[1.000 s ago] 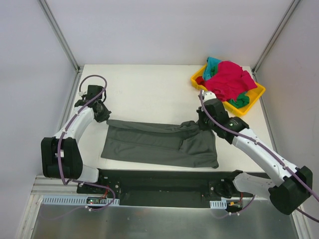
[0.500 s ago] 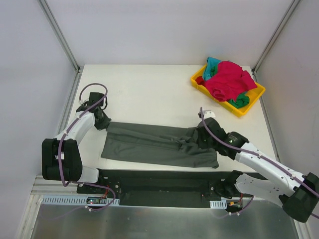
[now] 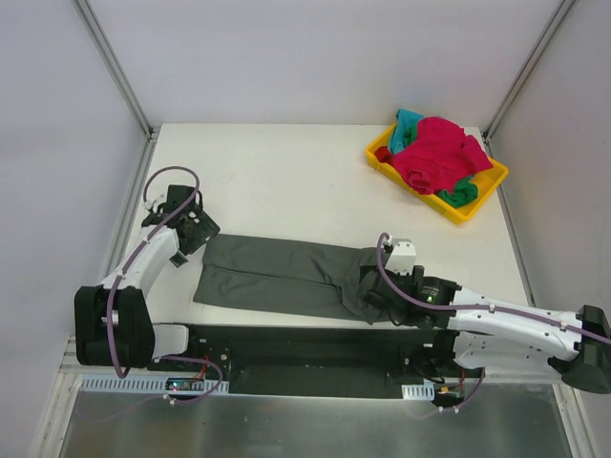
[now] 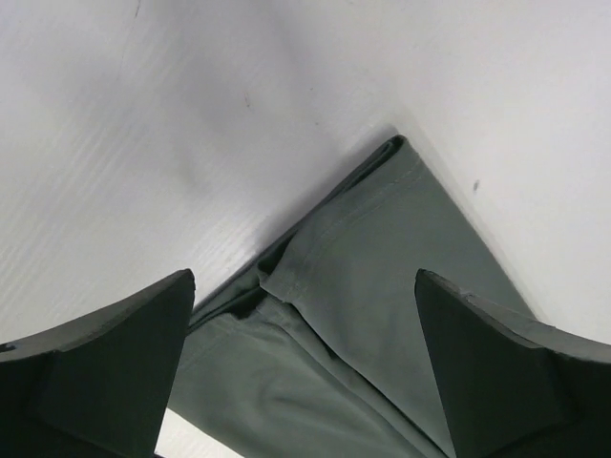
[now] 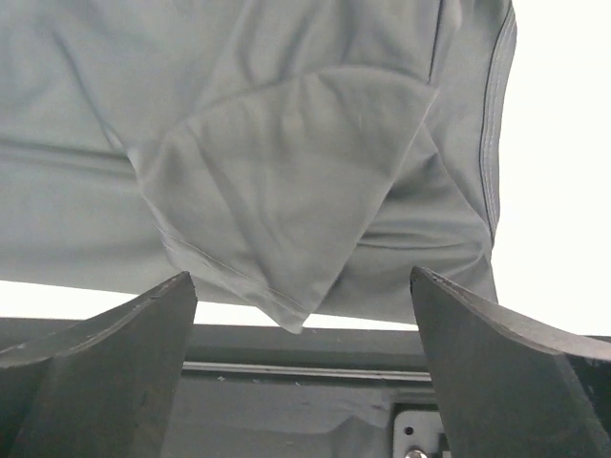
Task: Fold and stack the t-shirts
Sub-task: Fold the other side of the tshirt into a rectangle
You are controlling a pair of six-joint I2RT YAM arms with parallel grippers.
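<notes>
One grey shirt (image 3: pixel 286 277) lies part-folded on the tabletop (image 3: pixel 286 181) under the left hand (image 3: pixel 200 230) and right hand (image 3: pixel 368 290), both released, while other shirts (image 3: pixel 434 153) wait in the tray (image 3: pixel 485 196) beyond the right hand, nothing stacked.

White table (image 3: pixel 286 162) — pale walls (image 3: pixel 315 57), metal corner posts (image 3: pixel 113 65)

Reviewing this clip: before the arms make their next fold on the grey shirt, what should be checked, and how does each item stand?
1. The left gripper open over the far-left corner of the grey t-shirt: ok.
2. The right gripper open, nothing held: ok.
3. Shirt's right end flat: not ok, the sleeve lies bunched there.
4. Shirt clear of the front edge of the table: cannot tell, the sleeve tip reaches it.
5. The red and teal shirts inside the yellow tray: ok.
</notes>
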